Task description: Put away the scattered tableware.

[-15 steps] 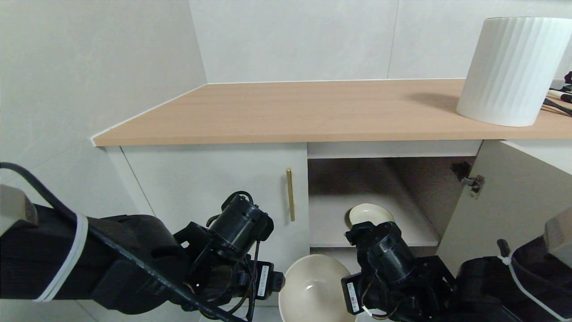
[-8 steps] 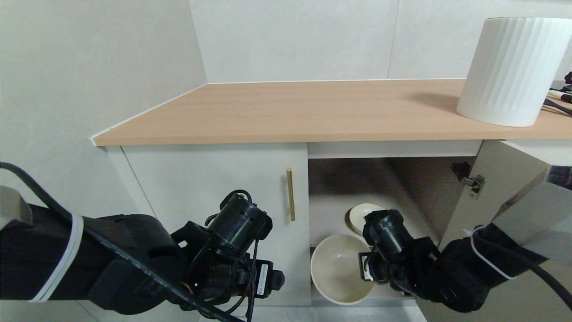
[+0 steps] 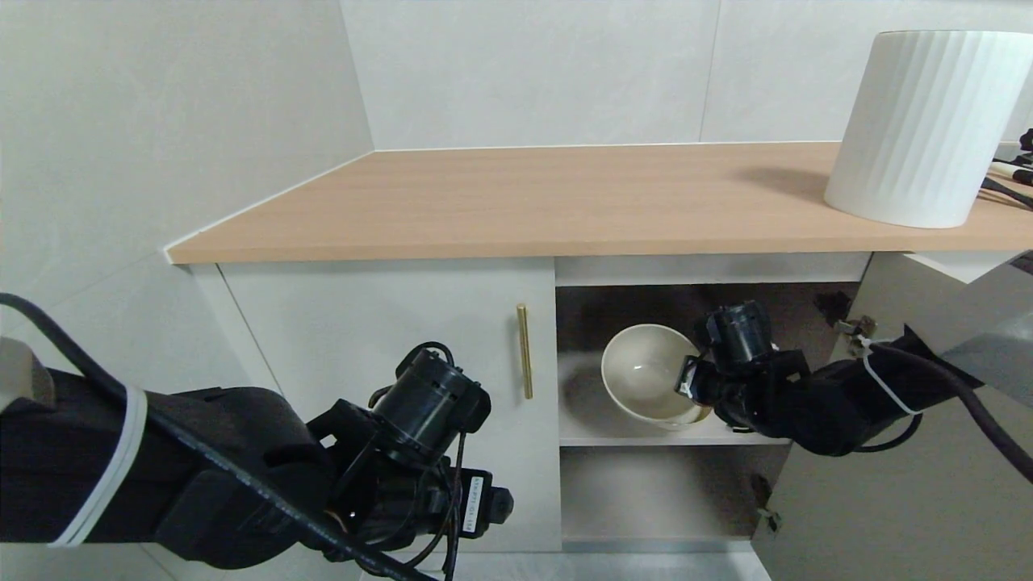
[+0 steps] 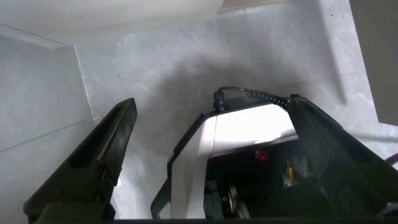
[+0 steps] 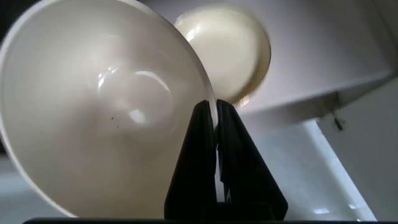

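Right jaws, clenched on the rim of the round cream ceramic bowl [image 3: 646,375], have risen to the white cabinet shelf [image 3: 583,426]; left jaws stay released.

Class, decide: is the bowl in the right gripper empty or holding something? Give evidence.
Empty. The bowl shows a bare, glossy inside with only light reflections; the right gripper pinches its rim.

Bright even light; cabinet [image 3: 621,311] interior shadowed, highlights glinting inside bowl [image 5: 106,115].
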